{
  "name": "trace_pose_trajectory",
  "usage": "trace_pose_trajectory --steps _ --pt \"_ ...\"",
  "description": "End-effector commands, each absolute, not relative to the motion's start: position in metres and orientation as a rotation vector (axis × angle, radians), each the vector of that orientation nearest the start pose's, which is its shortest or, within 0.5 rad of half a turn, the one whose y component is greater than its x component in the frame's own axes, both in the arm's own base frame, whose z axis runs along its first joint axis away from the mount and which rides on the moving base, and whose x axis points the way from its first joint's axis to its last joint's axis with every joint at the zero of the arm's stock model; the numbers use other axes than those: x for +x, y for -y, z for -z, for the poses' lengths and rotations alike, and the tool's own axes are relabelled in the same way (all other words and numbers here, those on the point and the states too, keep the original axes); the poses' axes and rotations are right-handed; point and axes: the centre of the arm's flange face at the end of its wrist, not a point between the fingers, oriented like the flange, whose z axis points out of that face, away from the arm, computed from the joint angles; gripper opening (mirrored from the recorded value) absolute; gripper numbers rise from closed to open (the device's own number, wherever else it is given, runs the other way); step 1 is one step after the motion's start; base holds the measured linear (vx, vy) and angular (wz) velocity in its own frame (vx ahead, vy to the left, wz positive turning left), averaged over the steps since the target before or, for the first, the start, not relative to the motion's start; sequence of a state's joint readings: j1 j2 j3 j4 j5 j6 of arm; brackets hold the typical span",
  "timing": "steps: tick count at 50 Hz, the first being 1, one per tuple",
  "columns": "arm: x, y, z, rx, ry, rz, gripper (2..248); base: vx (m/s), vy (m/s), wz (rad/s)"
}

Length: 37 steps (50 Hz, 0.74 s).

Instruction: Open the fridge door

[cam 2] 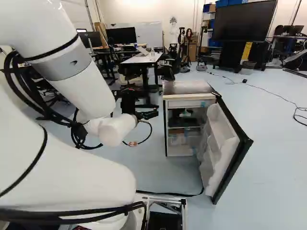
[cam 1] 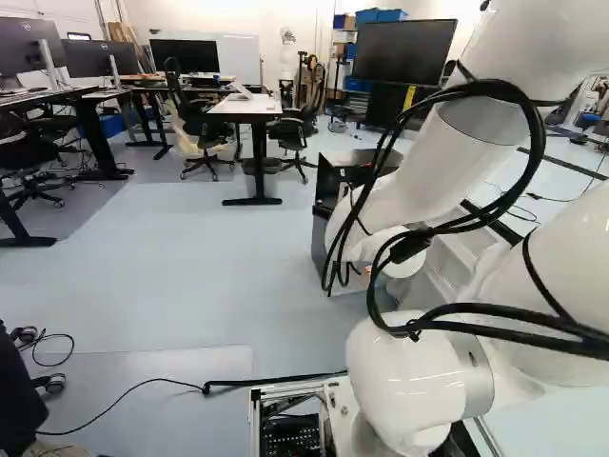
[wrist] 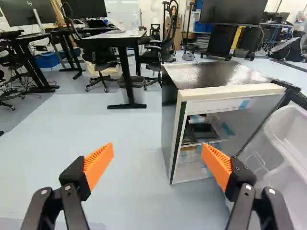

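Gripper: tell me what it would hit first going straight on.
The gripper would probably meet the fridge first, with the finger on that side, though floor lies beside it; depth is unclear.

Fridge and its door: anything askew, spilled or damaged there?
No spill or damage shows on the fridge or its door, which stands wide open. Odd, though: a black cable runs right up to the door's lower edge, where it might snag.
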State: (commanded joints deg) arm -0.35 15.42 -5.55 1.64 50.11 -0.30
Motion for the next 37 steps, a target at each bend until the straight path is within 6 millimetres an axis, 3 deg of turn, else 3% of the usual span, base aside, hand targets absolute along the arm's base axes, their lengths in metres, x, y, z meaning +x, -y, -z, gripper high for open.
trace_pose_trajectory --steps 37 --pt "0.2703 0.0000 -0.3656 -2.558 0.000 1.824 247 0.000 0.000 0.000"
